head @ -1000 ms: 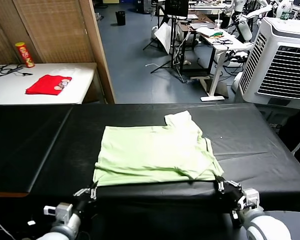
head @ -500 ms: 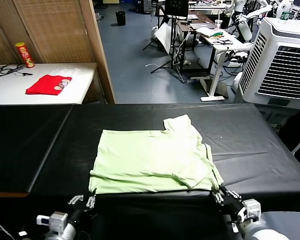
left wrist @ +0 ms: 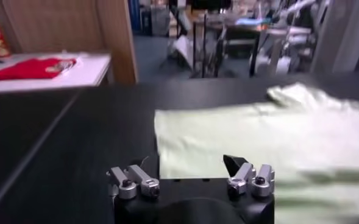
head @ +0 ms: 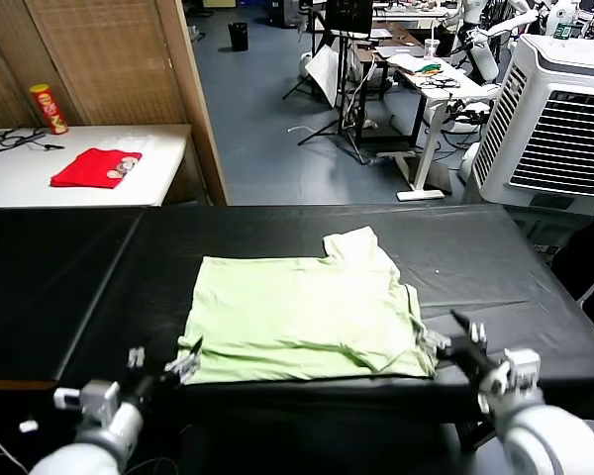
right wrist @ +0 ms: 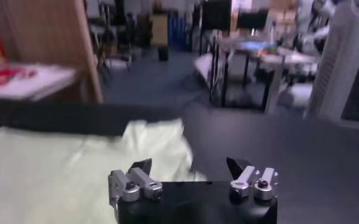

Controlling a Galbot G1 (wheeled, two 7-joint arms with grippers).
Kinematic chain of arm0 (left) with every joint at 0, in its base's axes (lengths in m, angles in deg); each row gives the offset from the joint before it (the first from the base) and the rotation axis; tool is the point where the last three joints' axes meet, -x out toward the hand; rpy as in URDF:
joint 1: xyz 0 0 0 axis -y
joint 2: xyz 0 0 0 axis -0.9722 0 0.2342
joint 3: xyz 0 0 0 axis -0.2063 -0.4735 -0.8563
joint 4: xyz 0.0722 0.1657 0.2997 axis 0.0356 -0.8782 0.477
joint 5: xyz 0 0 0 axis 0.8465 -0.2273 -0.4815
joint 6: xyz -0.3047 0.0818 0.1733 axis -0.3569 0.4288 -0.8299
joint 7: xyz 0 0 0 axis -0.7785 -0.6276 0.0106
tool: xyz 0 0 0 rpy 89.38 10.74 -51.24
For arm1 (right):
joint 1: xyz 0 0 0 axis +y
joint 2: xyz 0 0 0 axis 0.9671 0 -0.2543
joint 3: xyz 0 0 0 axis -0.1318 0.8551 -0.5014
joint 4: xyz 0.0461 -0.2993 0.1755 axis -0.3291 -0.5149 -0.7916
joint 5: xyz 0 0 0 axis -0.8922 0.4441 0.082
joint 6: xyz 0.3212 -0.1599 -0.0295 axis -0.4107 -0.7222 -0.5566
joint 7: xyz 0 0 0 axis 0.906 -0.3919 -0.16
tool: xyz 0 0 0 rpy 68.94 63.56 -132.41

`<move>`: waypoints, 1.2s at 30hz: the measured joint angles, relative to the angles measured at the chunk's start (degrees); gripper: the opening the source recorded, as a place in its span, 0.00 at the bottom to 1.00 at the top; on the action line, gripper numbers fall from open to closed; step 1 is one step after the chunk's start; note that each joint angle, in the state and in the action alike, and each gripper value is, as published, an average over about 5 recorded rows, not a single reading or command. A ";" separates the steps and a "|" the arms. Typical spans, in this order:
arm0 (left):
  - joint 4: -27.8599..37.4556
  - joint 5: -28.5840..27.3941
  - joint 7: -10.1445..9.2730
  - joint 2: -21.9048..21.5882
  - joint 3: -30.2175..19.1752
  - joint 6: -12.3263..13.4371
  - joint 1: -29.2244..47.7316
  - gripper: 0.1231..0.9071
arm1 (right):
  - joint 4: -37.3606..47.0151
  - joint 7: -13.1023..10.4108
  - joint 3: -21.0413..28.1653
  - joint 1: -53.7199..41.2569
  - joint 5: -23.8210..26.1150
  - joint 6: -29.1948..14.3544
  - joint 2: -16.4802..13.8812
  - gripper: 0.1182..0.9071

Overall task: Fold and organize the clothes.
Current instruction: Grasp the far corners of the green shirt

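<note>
We see the T-shirt lying near the front edge of the black table, doubled into a rough rectangle with 1 sleeve poking out at the far side. We judge 1 fold done and more left. The fabric is thin, soft and pale green. Our left gripper and right gripper are in the air, clear of it, jaws apart and empty.

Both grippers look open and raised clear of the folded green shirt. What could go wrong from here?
1. The T-shirt lies close to the table's near edge; an arm brushing the hem may drag it off.
2. If the left gripper and right gripper come down right at the corners, open fingers could snag the fabric and undo the fold.
3. The sleeve sticks out at the far side, so the next fold may come out uneven.
</note>
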 joint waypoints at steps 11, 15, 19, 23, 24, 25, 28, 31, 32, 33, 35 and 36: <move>21.94 8.82 -2.19 -2.31 -10.93 -1.35 24.94 0.86 | 26.61 0.99 13.81 -24.23 -0.02 1.35 4.76 0.86; 29.26 9.98 -2.20 -1.73 -14.41 -1.71 32.49 0.86 | 33.88 1.36 16.70 -29.31 -0.11 3.11 6.86 0.86; 35.29 11.58 -2.23 -0.98 -16.50 -2.56 38.31 0.86 | 39.63 1.50 18.50 -32.76 0.31 3.66 9.10 0.86; 39.93 13.01 -2.24 -0.49 -17.38 -3.68 41.81 0.86 | 44.53 2.43 19.60 -35.21 1.84 2.46 11.39 0.86; 40.86 13.31 -2.24 -0.40 -17.48 -3.96 42.38 0.86 | 45.61 2.73 19.87 -35.69 2.16 2.04 11.87 0.86; 41.71 13.58 -2.23 -0.30 -17.55 -4.28 42.86 0.86 | 46.64 2.98 20.07 -36.12 2.47 1.66 12.29 0.86; 43.75 14.08 -2.15 0.08 -17.75 -5.10 43.80 0.86 | 49.45 3.45 20.34 -37.16 3.22 0.75 13.35 0.86; 45.32 13.87 -2.02 0.66 -17.90 -5.43 44.36 0.86 | 51.64 3.58 20.35 -37.72 3.55 0.42 14.04 0.86; 45.83 13.65 -1.97 0.89 -17.95 -5.42 44.50 0.86 | 52.15 3.61 20.34 -37.81 3.60 0.39 14.16 0.86; 46.33 13.42 -1.91 1.14 -17.99 -5.38 44.64 0.86 | 52.53 3.63 20.32 -37.86 3.63 0.38 14.24 0.86; 47.21 12.97 -1.77 1.56 -18.05 -5.24 44.85 0.86 | 53.09 3.72 20.24 -37.90 3.64 0.41 14.37 0.86; 47.58 12.77 -1.66 1.76 -18.06 -5.13 44.93 0.86 | 53.33 3.81 20.19 -37.90 3.63 0.43 14.44 0.84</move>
